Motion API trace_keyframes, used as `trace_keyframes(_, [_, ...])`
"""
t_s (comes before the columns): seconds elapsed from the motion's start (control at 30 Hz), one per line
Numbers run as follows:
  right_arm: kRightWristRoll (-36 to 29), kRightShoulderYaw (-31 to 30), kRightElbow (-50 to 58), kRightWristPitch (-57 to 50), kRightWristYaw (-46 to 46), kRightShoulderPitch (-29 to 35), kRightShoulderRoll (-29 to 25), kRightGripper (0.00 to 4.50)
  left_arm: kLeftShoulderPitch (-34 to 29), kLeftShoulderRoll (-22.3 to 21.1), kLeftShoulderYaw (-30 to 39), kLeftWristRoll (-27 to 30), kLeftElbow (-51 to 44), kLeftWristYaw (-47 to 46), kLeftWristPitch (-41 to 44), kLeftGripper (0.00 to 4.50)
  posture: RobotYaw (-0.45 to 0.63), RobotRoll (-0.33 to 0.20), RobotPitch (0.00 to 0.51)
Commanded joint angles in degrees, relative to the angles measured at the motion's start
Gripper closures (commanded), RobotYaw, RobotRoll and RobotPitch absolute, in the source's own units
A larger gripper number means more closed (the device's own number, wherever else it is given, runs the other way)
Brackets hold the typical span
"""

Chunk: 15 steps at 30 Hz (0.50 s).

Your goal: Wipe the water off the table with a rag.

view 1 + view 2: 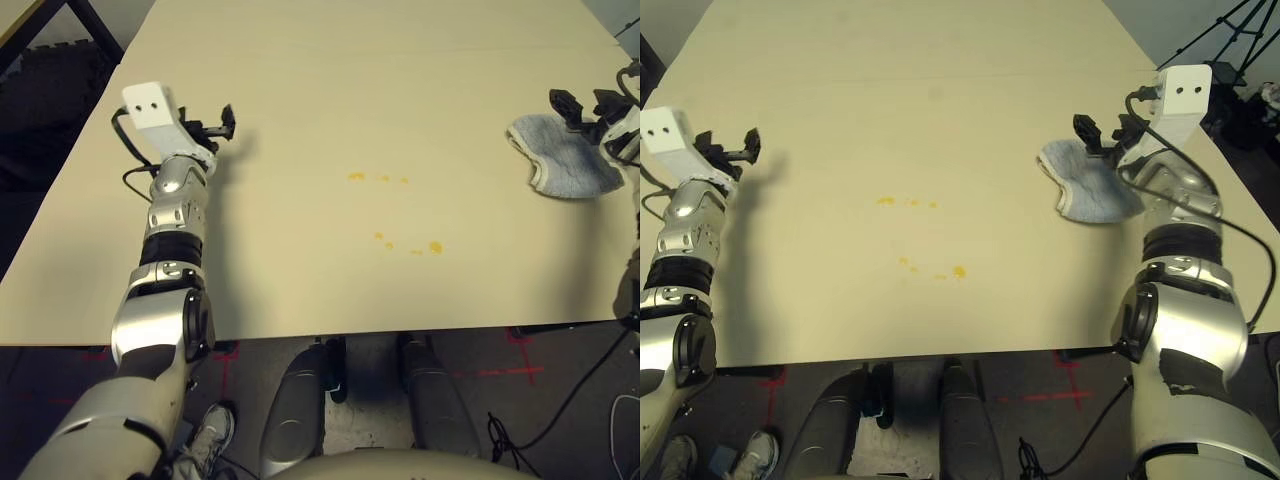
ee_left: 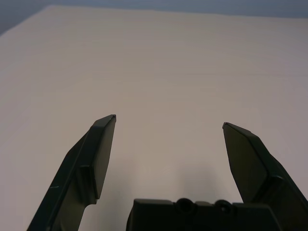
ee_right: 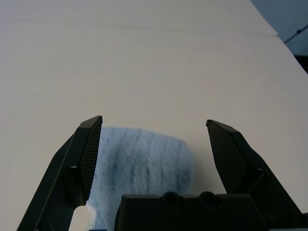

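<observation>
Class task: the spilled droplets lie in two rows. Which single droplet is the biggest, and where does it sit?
The biggest droplet ends the nearer row of water, on the side toward the rag. The other specks, including the farther row, are visibly smaller.

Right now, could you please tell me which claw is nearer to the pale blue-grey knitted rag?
The right claw: it hangs open over the pale blue-grey knitted rag. The left claw is open far across the table.

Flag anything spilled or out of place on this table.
Small orange-yellow droplets of water dot the middle of the table, in two loose rows, still unwiped. The rag lies crumpled near the right edge, away from the spill, below the open right end effector. Nothing else stands out.
</observation>
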State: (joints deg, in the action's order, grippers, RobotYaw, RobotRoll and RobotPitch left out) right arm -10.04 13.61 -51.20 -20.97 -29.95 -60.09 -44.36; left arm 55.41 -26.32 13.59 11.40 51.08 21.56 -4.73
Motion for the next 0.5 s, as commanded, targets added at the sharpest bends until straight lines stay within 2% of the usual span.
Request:
trace_keyframes(0.03, [0.92,-2.3,6.6,-8.98,-1.26,4.19,-1.2,0.05,0.98,-1.92,-0.93,0.17,-1.4,4.5,3.61,0.0,-0.01,0.0,0.278])
trace_keyframes(0.23, [0.62,-3.68,13.09,-16.01,-2.89,8.55,-0.52,0.05,2.73,-4.56,-1.74,1.7,-4.52,12.36,11.67,0.0,0.0,0.0,0.278])
trace_keyframes(0.5, [3.01,-5.65,3.9,-11.41,-2.69,5.94,2.04,0.05,5.6,-5.18,-1.09,1.63,-3.87,13.02,12.6,0.0,0.02,0.0,0.283])
